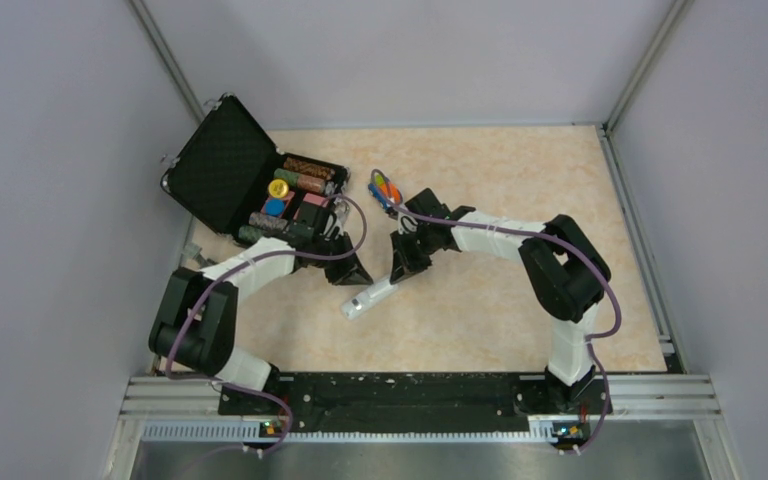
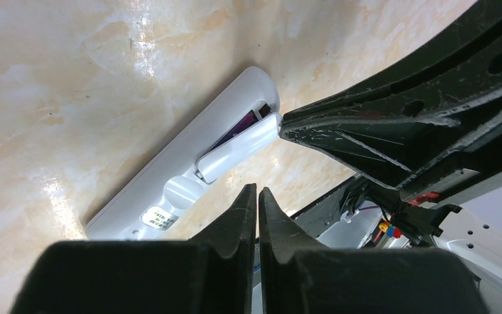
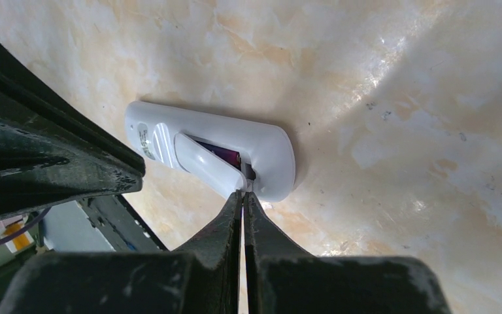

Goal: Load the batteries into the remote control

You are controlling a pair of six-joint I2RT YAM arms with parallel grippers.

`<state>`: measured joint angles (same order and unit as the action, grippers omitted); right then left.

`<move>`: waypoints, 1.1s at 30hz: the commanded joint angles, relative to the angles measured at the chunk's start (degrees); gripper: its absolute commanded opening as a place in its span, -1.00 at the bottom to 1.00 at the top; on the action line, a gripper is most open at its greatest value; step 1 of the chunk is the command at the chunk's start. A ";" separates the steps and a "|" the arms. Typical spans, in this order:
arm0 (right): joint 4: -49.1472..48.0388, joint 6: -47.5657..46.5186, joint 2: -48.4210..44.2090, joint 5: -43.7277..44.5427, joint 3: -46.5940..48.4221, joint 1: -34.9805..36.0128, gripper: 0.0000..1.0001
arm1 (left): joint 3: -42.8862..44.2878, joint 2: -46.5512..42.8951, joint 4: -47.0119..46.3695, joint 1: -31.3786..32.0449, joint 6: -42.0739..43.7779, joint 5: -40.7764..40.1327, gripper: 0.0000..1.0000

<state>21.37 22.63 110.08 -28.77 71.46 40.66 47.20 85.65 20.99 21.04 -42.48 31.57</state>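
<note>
Right wrist view: slim white plastic remote control (image 3: 271,152), back-up on beige marbled table (image 3: 399,98).
White battery lid (image 3: 206,162): ajar (dark purple battery (image 3: 221,153) beneath).
Right gripper (image 3: 242,195): closed, tips touching lid.
Left gripper (image 2: 257,191): closed, empty.

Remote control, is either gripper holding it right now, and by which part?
Neither holds the remote control. The left gripper and right gripper are shut and empty; the right one's tips only touch the end of the battery cover.
</note>
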 commanded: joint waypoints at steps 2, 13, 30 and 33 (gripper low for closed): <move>-0.45 -1.88 -0.24 -0.26 3.63 0.61 -1.00 | -0.47 2.03 -3.59 -0.30 0.26 -0.33 -0.75; 0.60 -2.92 0.36 -1.50 4.76 0.57 -1.00 | -1.64 5.50 -10.16 -0.24 1.45 0.11 -0.69; -3.94 -0.58 -2.27 2.27 2.85 0.56 -0.69 | -2.99 1.33 -10.26 -0.26 3.31 0.98 -0.71; -6.55 0.66 -3.18 4.51 1.38 0.85 -0.64 | -2.78 -0.09 -9.75 -0.27 2.53 -0.23 -0.71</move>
<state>20.49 21.69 110.24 -27.38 73.52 40.75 43.57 88.86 12.84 21.04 -40.32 31.88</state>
